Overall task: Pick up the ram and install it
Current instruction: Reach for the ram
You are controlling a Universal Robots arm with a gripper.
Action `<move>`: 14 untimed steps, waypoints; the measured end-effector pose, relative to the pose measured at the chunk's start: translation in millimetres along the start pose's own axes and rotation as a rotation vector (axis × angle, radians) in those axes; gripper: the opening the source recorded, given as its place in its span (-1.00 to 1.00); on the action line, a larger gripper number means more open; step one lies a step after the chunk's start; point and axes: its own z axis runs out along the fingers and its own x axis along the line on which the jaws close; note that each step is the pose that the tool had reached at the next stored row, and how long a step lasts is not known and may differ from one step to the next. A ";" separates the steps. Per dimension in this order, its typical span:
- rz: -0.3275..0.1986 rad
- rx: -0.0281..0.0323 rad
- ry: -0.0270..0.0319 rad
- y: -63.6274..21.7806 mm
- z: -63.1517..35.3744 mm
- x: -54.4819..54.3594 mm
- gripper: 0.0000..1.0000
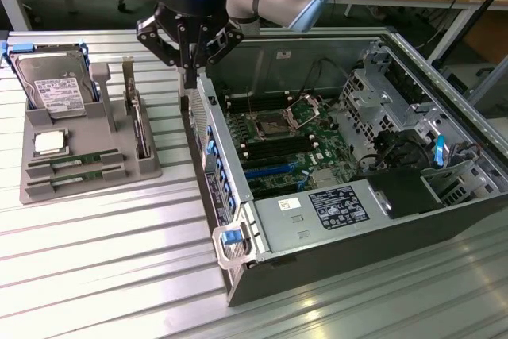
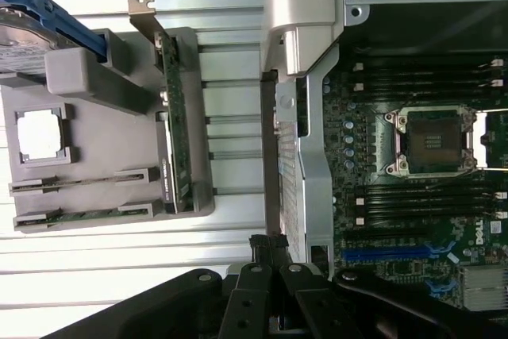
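Closed, empty jaws hung above the grey metal case wall (image 1: 209, 152) and risked knocking it, well apart from the thin green ram stick (image 1: 77, 160).

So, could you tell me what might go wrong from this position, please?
1. The shut jaws hang just above the side wall of the open grey metal computer case; dropping straight down could strike it.
2. The upright green expansion card stands in the grey plastic tray, between the jaws and the two long green ram sticks; a low sideways sweep might clip it.
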 end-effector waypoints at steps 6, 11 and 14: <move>0.000 0.0000 0.0000 -0.1 0.0 2.4 -0.79; 0.000 0.0000 -0.0001 -0.2 -0.1 4.4 -0.79; 0.000 0.0000 0.0000 -0.2 -0.1 5.5 -0.79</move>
